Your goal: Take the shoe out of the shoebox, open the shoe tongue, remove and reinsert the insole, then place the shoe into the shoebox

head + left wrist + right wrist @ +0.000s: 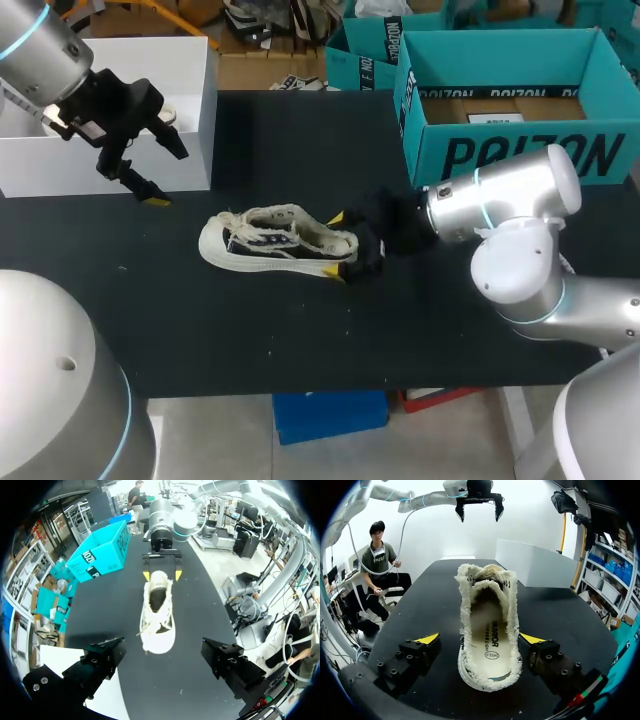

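Observation:
A cream, fringed shoe (pixel 272 243) lies on the black table (pixel 300 330), outside the teal shoebox (pixel 510 110). Its heel sits between the fingers of my right gripper (pixel 338 247), which stands open. In the right wrist view the shoe (pixel 487 630) lies toe away from me, between the yellow tips with a gap on one side, and its insole (pixel 489 635) shows inside. My left gripper (pixel 165 170) hangs open and empty above the table's left part, short of the shoe's toe. In the left wrist view the shoe (pixel 157 615) lies ahead of the open left gripper (pixel 165 662), with my right gripper (pixel 161 574) at its far end.
A white box (pixel 150 110) stands at the back left, just behind the left gripper. The open teal shoebox stands at the back right, with another teal box (pixel 365 50) behind it. Bare black table runs along the front edge.

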